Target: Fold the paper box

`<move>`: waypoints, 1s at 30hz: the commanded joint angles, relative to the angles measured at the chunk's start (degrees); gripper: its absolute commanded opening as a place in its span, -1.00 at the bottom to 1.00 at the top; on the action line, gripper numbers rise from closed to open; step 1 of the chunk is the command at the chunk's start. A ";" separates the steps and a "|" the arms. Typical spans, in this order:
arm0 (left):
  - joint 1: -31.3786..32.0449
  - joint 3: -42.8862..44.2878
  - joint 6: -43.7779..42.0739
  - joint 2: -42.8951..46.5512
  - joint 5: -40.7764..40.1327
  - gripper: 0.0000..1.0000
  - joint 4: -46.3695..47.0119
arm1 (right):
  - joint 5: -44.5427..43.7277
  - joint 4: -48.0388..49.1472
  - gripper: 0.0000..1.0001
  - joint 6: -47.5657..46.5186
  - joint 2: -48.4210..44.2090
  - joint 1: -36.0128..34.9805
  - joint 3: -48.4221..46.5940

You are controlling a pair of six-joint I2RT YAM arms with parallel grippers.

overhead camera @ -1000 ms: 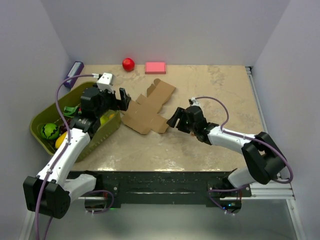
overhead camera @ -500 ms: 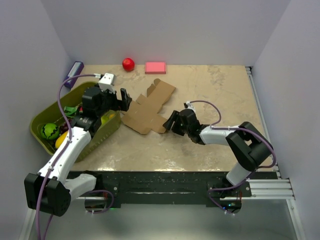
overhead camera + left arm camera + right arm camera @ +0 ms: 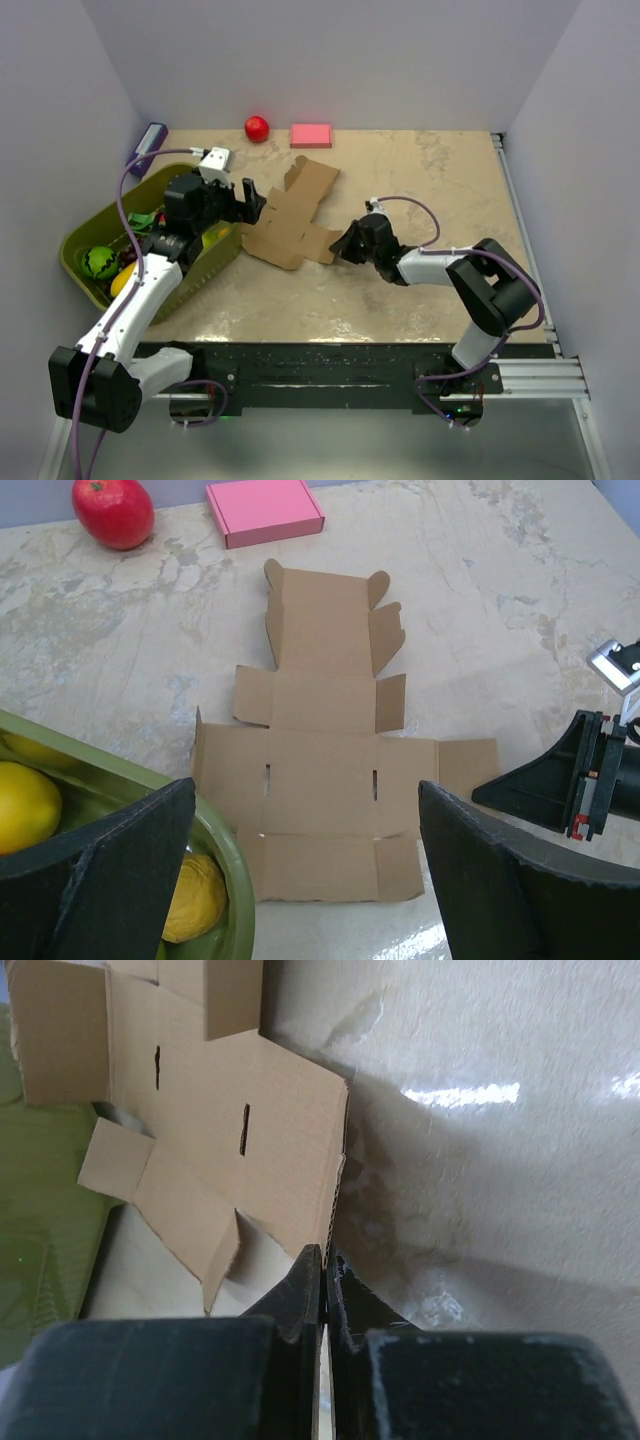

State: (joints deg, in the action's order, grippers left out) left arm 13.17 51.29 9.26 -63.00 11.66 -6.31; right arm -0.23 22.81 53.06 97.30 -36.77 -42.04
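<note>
Paper box (image 3: 293,215) is not a box yet — it is a flat brown sheet with flaps, lying on the big tan surface (image 3: 430,190), a bit left of the middle. Its left edge is just beside the green tub (image 3: 75,245), which holds yellow fruit (image 3: 25,805). The left gripper (image 3: 243,203) hangs over the tub's rim, its jaws wide apart with nothing in them. The right gripper (image 3: 322,1260) is low at the sheet's right side, its jaws pressed together right at the edge of a small flap. I cannot tell if card is caught between them or if they only touch it. At the back sit a pink block (image 3: 311,135), a red ball (image 3: 257,128) and a small purple box (image 3: 150,142).

Nothing holds the paper box down and the surface looks shiny, so a push or pull from the right may just slide the whole sheet toward the tub and fold nothing. The thin flap could also slip from the jaws — or bend in the wrong place
</note>
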 commanded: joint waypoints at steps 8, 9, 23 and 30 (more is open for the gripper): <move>2.21 0.65 -2.31 -0.45 12.23 0.89 5.43 | 7.96 -20.67 -1.00 -28.58 -11.06 8.21 -14.70; 2.56 1.44 -2.23 -0.89 13.81 0.86 7.69 | 8.14 -25.83 -1.00 -30.28 -11.68 8.12 -16.30; 6.69 17.52 -0.47 -7.39 39.65 0.84 14.12 | 18.67 -57.33 -1.00 -51.64 -17.40 8.12 -38.28; 13.02 29.29 -11.08 -16.08 40.64 0.85 -0.26 | 26.40 -63.32 -1.00 -56.57 -19.42 8.03 -41.37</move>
State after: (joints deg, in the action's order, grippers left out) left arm 22.48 73.91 6.00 -74.63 49.43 2.70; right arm 19.27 -34.79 1.65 80.82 -28.49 -79.99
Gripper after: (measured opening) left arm 0.921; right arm 0.015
